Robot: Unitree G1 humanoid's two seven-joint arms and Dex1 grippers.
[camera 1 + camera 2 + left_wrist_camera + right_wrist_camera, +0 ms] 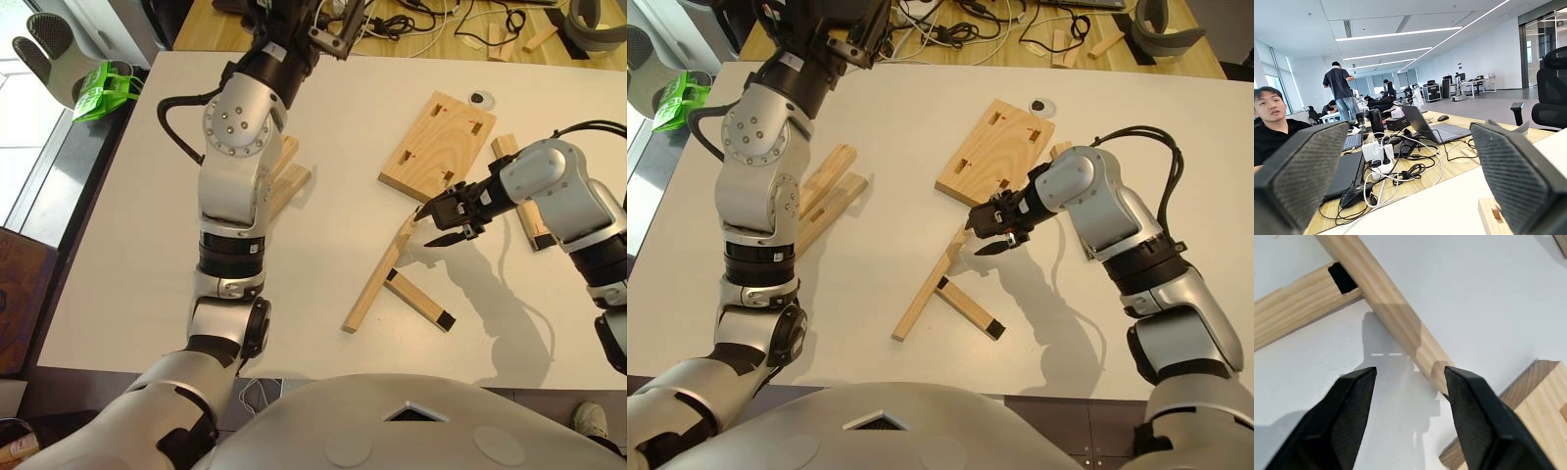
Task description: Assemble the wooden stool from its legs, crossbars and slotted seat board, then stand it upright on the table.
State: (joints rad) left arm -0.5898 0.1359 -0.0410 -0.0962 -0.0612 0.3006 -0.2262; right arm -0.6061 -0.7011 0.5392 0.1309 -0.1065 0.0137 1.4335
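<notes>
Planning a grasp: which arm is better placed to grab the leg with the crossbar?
Right. The right gripper hovers open at the end of the leg; the left gripper is raised far across the table.

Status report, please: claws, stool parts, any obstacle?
Left claw open, raised, empty. Right claw open at upper end of leg, one crossbar joined to it. Seat board flat, close beside that end.

Bare wooden seat board, matt table
</notes>
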